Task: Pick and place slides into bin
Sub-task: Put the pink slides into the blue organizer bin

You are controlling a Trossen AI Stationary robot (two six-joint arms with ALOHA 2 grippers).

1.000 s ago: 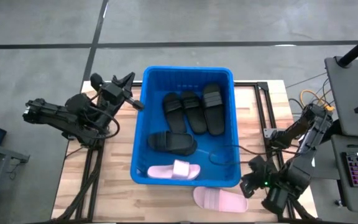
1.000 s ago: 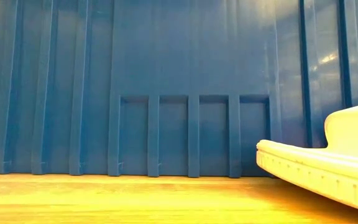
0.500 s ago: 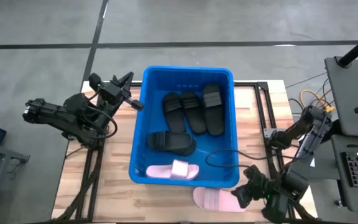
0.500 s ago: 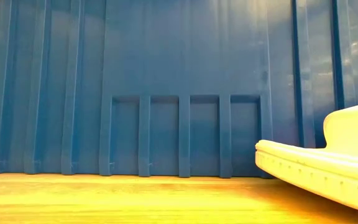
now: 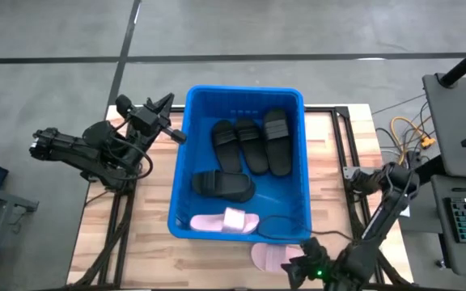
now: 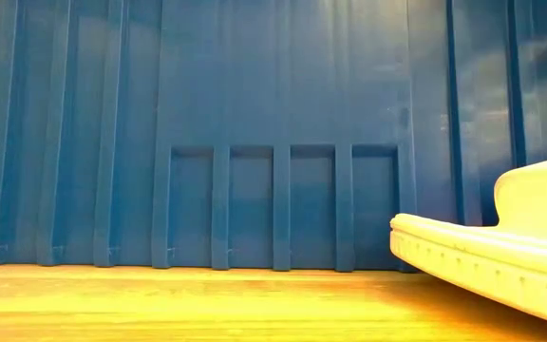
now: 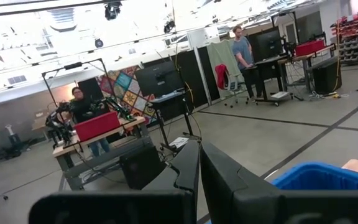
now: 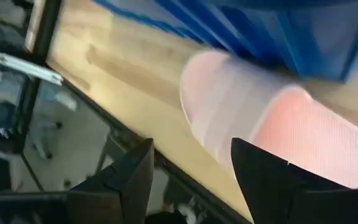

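Right gripper point(image 5: 298, 271) open, low; left gripper point(image 5: 167, 103) shut.

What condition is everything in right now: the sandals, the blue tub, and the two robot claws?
Black slides: four, lying inside the bin.
Pink slide in bin: lying by the near wall.
Pink slide on table: outside the bin.
Bin: upright, no lid.
Left gripper: shut, empty.
Right gripper: open, at the table slide.

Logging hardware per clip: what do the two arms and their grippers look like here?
Both arms are dark, nearly black, jointed links with black cables looped alongside. The left gripper ends in two slim, pointed black fingers. The right gripper has broad, dark fingers, with a small green light glowing on the wrist behind it.
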